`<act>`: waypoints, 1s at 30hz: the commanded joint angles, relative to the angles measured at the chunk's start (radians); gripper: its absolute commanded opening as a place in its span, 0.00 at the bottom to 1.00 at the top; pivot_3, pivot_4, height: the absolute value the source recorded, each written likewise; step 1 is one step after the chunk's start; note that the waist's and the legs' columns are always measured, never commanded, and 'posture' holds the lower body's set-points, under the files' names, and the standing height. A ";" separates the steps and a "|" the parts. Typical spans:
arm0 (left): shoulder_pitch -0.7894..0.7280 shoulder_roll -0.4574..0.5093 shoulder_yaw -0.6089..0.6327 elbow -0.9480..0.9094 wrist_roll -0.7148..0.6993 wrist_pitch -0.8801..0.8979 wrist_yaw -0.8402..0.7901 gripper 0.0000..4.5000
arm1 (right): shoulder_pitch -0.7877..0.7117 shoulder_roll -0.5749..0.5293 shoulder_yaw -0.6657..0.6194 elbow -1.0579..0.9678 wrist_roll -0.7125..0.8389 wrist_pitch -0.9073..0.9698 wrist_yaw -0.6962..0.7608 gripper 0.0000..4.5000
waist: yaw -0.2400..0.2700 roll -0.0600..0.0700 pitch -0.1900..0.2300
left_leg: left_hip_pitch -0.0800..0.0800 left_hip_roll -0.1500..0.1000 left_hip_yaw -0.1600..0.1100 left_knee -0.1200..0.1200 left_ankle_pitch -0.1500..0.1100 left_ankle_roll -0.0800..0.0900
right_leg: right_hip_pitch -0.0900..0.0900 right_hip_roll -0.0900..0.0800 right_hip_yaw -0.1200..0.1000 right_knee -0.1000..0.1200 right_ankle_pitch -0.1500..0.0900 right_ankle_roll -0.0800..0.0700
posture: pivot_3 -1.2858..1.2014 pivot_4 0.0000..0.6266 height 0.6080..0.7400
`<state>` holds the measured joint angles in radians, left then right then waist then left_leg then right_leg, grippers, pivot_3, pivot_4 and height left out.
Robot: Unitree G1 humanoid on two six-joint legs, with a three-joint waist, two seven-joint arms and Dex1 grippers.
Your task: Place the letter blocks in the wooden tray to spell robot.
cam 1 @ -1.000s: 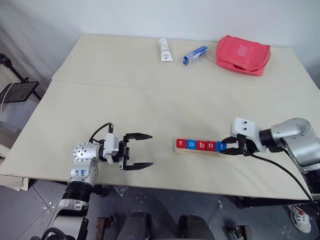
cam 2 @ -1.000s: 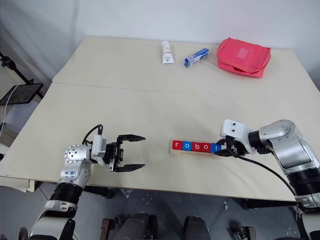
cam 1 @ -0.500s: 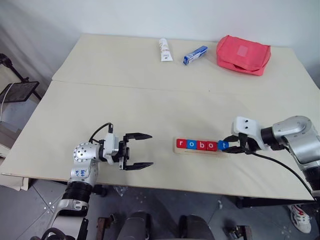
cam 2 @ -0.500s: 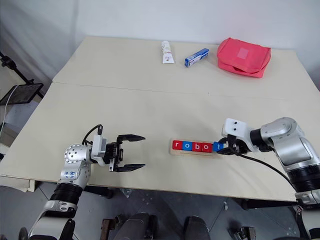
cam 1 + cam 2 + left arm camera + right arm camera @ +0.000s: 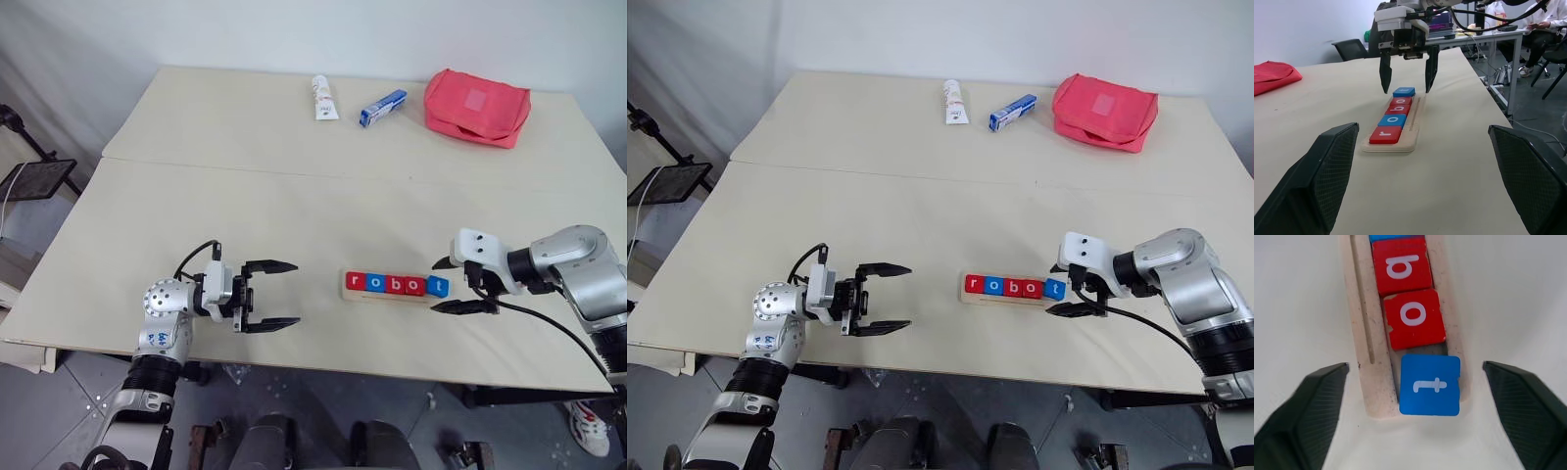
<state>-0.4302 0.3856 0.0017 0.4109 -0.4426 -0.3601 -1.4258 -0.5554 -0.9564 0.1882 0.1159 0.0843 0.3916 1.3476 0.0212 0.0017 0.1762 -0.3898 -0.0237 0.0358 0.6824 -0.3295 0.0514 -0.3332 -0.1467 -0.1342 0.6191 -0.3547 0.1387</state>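
- I see the wooden tray (image 5: 387,294) lying near the front edge of the table (image 5: 294,196), with all five letter blocks (image 5: 395,284) in a row in it reading r, o, b, o, t.
- Colours run red, blue, red, red, blue. The "t" block (image 5: 1430,385) sits at the tray's right end, a little askew and overhanging the end rim; there is a small gap between it and the second "o" (image 5: 1415,318).
- Right end effector (image 5: 454,285): fingers spread wide, one either side of the "t" end of the tray, gripping nothing. In the right wrist view the block lies free between the two fingers (image 5: 1307,417), clear of both.
- Left end effector (image 5: 277,295): open, empty, hovering over bare table well to the left of the tray, pointing toward it.
- At the far edge: a white tube (image 5: 321,97), a blue-and-white box (image 5: 382,107), a red pouch (image 5: 476,106).
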 commanded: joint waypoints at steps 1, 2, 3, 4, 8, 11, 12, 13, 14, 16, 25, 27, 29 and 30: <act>-0.017 -0.008 0.008 0.003 -0.002 -0.012 0.006 1.00 | 0.009 -0.027 -0.077 -0.045 0.045 0.028 -0.013 0.90 | 0.001 0.000 0.000 | 0.000 0.000 0.000 0.000 0.000 0.000 | 0.000 0.000 0.000 0.000 0.000 0.000 | 0.52 0.24 1.00; -0.018 -0.008 0.008 0.005 -0.003 -0.013 0.005 1.00 | 0.023 -0.040 -0.092 -0.051 0.053 0.029 -0.013 0.86 | 0.002 0.000 0.000 | 0.000 0.000 0.000 0.000 0.000 0.000 | 0.000 0.000 0.000 0.000 0.000 0.000 | 0.52 0.24 1.00; -0.020 -0.008 0.008 0.008 -0.002 -0.013 0.004 1.00 | 0.033 -0.048 -0.102 -0.047 0.050 0.029 -0.022 0.78 | 0.003 0.000 0.000 | 0.000 0.000 0.000 0.000 0.000 0.000 | 0.000 0.000 0.000 0.000 0.000 0.000 | 0.52 0.24 1.00; -0.022 -0.009 0.008 0.010 -0.002 -0.013 0.003 1.00 | 0.041 -0.056 -0.107 -0.041 0.047 0.026 -0.026 0.70 | 0.002 0.000 0.000 | 0.000 0.000 0.000 0.000 0.000 0.000 | 0.000 0.000 0.000 0.000 0.000 0.000 | 0.52 0.24 1.00; -0.028 -0.012 0.007 0.019 -0.001 -0.015 0.000 1.00 | 0.058 -0.074 -0.122 0.001 0.036 0.002 -0.041 0.41 | 0.001 0.000 0.000 | 0.000 0.000 0.000 0.000 0.000 0.000 | 0.000 0.000 0.000 0.000 0.000 0.000 | 0.52 0.24 1.00; -0.038 -0.016 0.005 0.032 0.002 -0.018 -0.003 1.00 | 0.065 -0.078 -0.114 0.042 0.020 -0.024 -0.051 0.16 | 0.000 0.000 0.000 | 0.000 0.000 0.000 0.000 0.000 0.000 | 0.000 0.000 0.000 0.000 0.000 0.000 | 0.52 0.24 1.00; -0.042 -0.018 0.005 0.035 0.002 -0.019 -0.004 1.00 | 0.067 -0.074 -0.110 0.052 0.018 -0.032 -0.053 0.10 | 0.000 0.000 0.000 | 0.000 0.000 0.000 0.000 0.000 0.000 | -0.001 0.000 0.000 0.000 0.000 0.000 | 0.52 0.24 1.00; -0.045 -0.019 0.005 0.037 0.002 -0.019 -0.005 1.00 | 0.069 -0.068 -0.108 0.059 0.018 -0.037 -0.054 0.00 | 0.000 0.000 0.000 | 0.000 0.000 0.000 0.000 0.000 0.000 | -0.001 0.000 0.000 0.000 0.000 0.000 | 0.52 0.24 1.00; -0.047 -0.019 0.005 0.039 0.002 -0.019 -0.006 1.00 | 0.073 -0.062 -0.104 0.059 0.018 -0.039 -0.055 0.00 | 0.000 0.000 0.000 | 0.000 0.000 0.001 0.000 0.000 0.000 | -0.001 0.000 0.000 0.000 0.000 0.000 | 0.52 0.24 1.00; -0.047 -0.019 0.005 0.039 0.001 -0.019 -0.009 1.00 | 0.079 -0.053 -0.098 0.052 0.019 -0.038 -0.056 0.00 | 0.000 0.000 0.000 | 0.000 0.000 0.001 0.000 0.000 0.000 | -0.001 0.000 0.000 0.000 0.000 0.000 | 0.52 0.24 1.00; -0.047 -0.012 0.007 0.037 0.003 -0.017 -0.008 1.00 | 0.065 -0.021 -0.089 0.009 0.038 -0.011 -0.049 0.00 | 0.000 0.000 0.000 | -0.001 0.000 0.001 0.000 0.000 0.000 | -0.001 0.000 0.000 0.001 0.000 0.000 | 0.52 0.24 1.00; -0.047 -0.012 0.008 0.037 0.003 -0.016 -0.007 1.00 | 0.062 -0.015 -0.087 0.000 0.040 -0.003 -0.049 0.00 | 0.001 0.000 0.000 | -0.001 0.000 0.001 0.000 0.000 0.000 | -0.001 0.000 0.000 0.001 0.000 0.000 | 0.52 0.24 1.00; -0.047 -0.013 0.007 0.038 0.003 -0.017 -0.006 1.00 | 0.059 -0.007 -0.083 -0.005 0.039 0.004 -0.054 0.00 | 0.001 0.000 0.000 | -0.001 0.000 0.000 0.000 0.000 0.000 | -0.001 0.000 0.000 0.001 0.000 0.000 | 0.52 0.24 1.00; -0.048 -0.015 0.007 0.037 0.004 -0.018 -0.004 1.00 | 0.061 -0.001 -0.080 -0.008 0.037 0.007 -0.058 0.00 | 0.001 0.000 0.000 | -0.001 0.000 0.000 0.000 0.000 0.000 | -0.001 0.000 0.000 0.001 0.000 0.000 | 0.52 0.24 1.00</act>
<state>-0.4669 0.3701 0.0014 0.4505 -0.4389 -0.3698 -1.4321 -0.4859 -0.9632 0.1104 0.1368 0.1103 0.3935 1.2941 0.0225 0.0017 0.1762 -0.3905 -0.0237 0.0362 0.6823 -0.3295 0.0514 -0.3346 -0.1468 -0.1341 0.6199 -0.3547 0.1387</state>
